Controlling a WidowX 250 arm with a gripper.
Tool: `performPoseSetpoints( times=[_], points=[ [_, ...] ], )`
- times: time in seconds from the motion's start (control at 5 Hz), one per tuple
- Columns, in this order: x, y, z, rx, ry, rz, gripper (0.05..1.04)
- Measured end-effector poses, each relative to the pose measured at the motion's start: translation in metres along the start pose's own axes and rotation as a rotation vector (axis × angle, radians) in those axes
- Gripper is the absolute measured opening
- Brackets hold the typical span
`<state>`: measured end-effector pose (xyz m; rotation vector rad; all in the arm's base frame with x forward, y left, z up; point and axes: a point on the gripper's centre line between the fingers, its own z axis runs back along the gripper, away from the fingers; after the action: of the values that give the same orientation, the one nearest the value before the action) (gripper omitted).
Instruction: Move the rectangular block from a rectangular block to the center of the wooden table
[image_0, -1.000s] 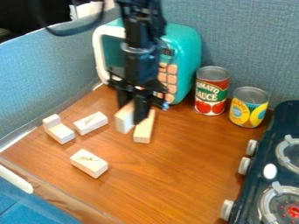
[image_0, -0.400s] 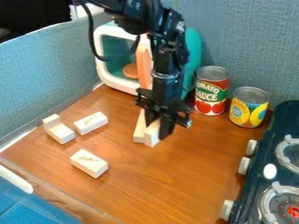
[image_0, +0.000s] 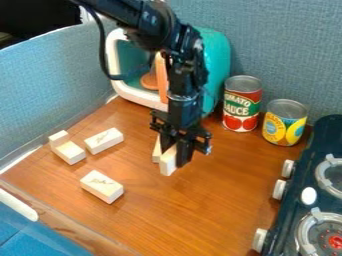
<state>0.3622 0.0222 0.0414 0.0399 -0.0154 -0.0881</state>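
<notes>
Near the middle of the wooden table (image_0: 220, 195), my gripper (image_0: 175, 156) hangs down, shut on a pale rectangular block (image_0: 168, 161). That block is held roughly level, its near end in front of the fingers. Behind it and slightly left lies another pale long block (image_0: 157, 151), mostly hidden by the gripper and the held block. I cannot tell whether the two blocks touch.
On the left lie an L-shaped block (image_0: 67, 148), a block (image_0: 104, 140) and, nearer, another block (image_0: 101, 187). A teal toy microwave (image_0: 215, 65) and two cans (image_0: 242, 103) stand behind; a stove (image_0: 314, 185) is at right.
My gripper has carried the held block from left of the long block across to its right, then a little toward the camera and slightly left. The loose blocks at left have not moved.
</notes>
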Motion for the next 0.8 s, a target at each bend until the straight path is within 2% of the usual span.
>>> performPoseSetpoints(
  times=[0.2,0.4,0.6,0.8],
  points=[
    [-0.0037,-0.0017,-0.019,-0.009,0.05,0.001,0.314],
    [-0.0037,0.0004,-0.0283,-0.021,0.066,-0.003,0.314],
    [-0.003,0.004,-0.0277,-0.018,0.065,-0.005,0.38],
    [-0.0015,0.0036,-0.0278,-0.017,0.056,-0.011,0.689]
  ],
)
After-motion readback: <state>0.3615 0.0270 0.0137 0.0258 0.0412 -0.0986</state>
